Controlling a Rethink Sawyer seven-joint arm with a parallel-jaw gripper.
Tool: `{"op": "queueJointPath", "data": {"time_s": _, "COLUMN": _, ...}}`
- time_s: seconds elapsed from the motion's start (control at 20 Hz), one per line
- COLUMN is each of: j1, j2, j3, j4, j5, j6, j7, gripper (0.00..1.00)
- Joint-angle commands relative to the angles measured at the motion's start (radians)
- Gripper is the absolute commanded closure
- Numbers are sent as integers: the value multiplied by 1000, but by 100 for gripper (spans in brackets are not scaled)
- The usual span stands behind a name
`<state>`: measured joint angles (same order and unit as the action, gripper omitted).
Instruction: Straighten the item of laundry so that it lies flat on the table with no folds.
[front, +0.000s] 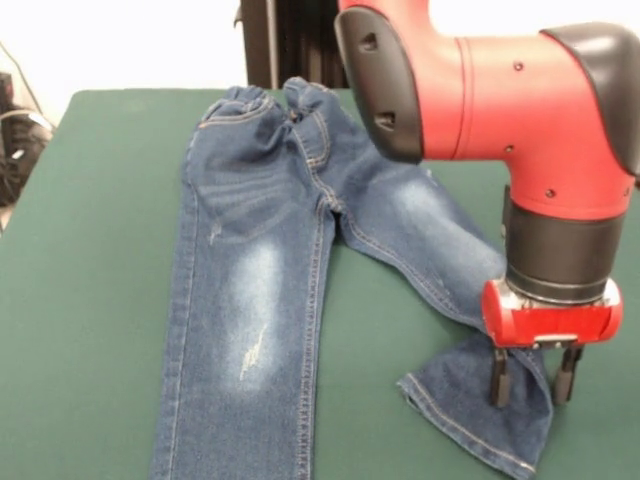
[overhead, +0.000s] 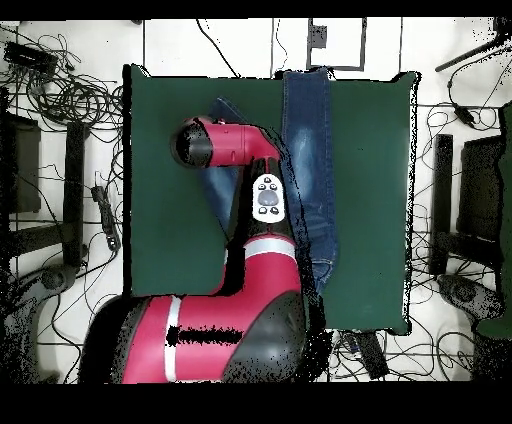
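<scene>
No text, label, brand, number or sign can be read in either view. On the arm (overhead: 268, 195), near the middle of the overhead frame, there is a light oval panel with small round buttons, but no marking on it can be made out. The jeans (front: 260, 290) show only stitching and worn marks, with no readable tag.

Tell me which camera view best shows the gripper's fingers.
The front view: the gripper hangs open over the angled leg's hem of the jeans, both dark fingers visible and spread apart. In the overhead view, the arm hides the gripper entirely.
</scene>
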<state>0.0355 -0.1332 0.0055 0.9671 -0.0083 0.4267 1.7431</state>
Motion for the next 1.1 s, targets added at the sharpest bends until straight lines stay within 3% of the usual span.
{"op": "queueJointPath", "data": {"time_s": 0.05, "j1": 81, "j2": 109, "j3": -18, "j4": 88, "j5": 87, "j6": -2, "j7": 370, "gripper": 0}}
{"op": "queueJointPath", "data": {"time_s": 0.35, "j1": 114, "j2": 115, "j3": -70, "j4": 79, "j5": 137, "j6": -16, "j7": 360, "gripper": 0}}
{"op": "queueJointPath", "data": {"time_s": 0.4, "j1": 111, "j2": 113, "j3": -69, "j4": 86, "j5": 149, "j6": -18, "j7": 358, "gripper": 100}}
{"op": "queueJointPath", "data": {"time_s": 0.6, "j1": 97, "j2": 106, "j3": -63, "j4": 92, "j5": 163, "j6": -27, "j7": 300, "gripper": 100}}
{"op": "queueJointPath", "data": {"time_s": 0.75, "j1": 65, "j2": 72, "j3": -24, "j4": 145, "j5": 218, "j6": -54, "j7": 336, "gripper": 100}}
{"op": "queueJointPath", "data": {"time_s": 0.8, "j1": 22, "j2": 54, "j3": 35, "j4": 181, "j5": 227, "j6": -90, "j7": 313, "gripper": 100}}
{"op": "queueJointPath", "data": {"time_s": 0.9, "j1": -147, "j2": 25, "j3": 275, "j4": 315, "j5": 276, "j6": -177, "j7": 248, "gripper": 100}}
{"op": "queueJointPath", "data": {"time_s": 1.1, "j1": -490, "j2": 113, "j3": 693, "j4": 504, "j5": 353, "j6": -213, "j7": 107, "gripper": 100}}
